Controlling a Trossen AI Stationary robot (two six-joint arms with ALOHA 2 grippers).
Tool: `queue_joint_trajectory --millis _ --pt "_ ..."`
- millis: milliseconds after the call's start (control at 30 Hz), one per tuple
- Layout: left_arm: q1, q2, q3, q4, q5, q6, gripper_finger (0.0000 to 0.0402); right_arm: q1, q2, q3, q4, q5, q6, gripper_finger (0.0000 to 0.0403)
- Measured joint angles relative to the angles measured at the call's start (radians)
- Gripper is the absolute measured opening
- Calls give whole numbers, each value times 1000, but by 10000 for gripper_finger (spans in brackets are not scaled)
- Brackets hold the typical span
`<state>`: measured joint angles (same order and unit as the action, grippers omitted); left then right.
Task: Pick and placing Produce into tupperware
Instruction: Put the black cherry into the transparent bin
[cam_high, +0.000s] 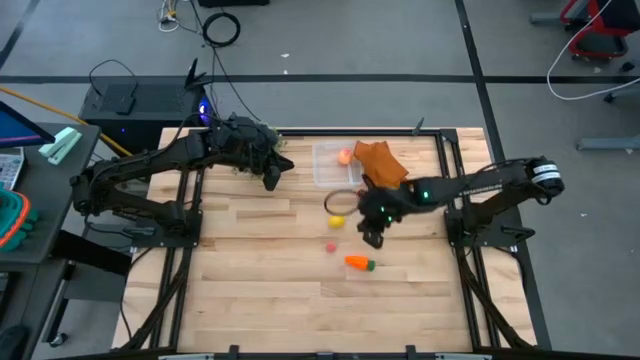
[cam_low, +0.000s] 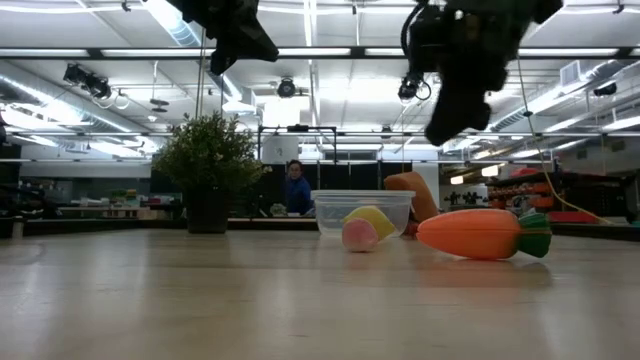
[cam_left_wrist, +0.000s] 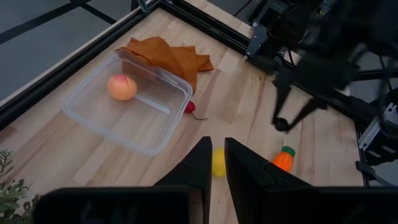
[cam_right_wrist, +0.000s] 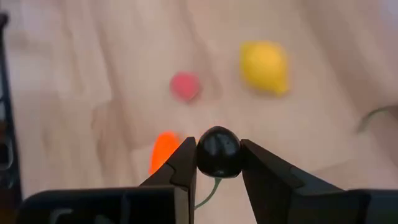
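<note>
The right gripper hangs above the table near the middle of the high view, just right of centre; its two fingers pinch a small dark berry, a thin green stem trailing below it. In the low view the same gripper sits at upper right, well off the wood.

The box lies at the upper middle of the high view, against the far edge of the table; one peach-pink fruit rests inside it, at the upper left of the left wrist view; an orange cloth is bunched touching its right side. A small red fruit lies on the wood just beside the box's near corner.

The lemon sits on the table below the box in the high view; a pink fruit lies a little lower, apart from it; the carrot lies lower still, green top pointing right.

The left gripper hovers left of the box, at upper centre-left of the high view; its fingers stand nearly pressed together with a narrow gap, holding nothing. A potted plant stands at the far edge, left in the low view; a person shows in the room behind.
</note>
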<state>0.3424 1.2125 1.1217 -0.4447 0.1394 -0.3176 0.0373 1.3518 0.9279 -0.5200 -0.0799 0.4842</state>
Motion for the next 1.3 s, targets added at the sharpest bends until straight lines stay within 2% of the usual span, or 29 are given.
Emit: queue_joint_trajectory --millis 200,433,700,967,1300 --pt "0 0 0 -2 0 -1 50 -146 56 95 -4 0 -96 75" --pt "0 0 0 -1 0 -1 52 -288 192 308 -68 0 -225 75" --pt "0 0 0 -5 0 -6 50 -423 358 481 -199 -2 -251 75" --pt "0 0 0 -19 0 -5 50 -491 481 570 -277 -31 -196 75" --pt "0 0 0 -19 0 -4 48 -493 578 579 -333 -26 -194 75"
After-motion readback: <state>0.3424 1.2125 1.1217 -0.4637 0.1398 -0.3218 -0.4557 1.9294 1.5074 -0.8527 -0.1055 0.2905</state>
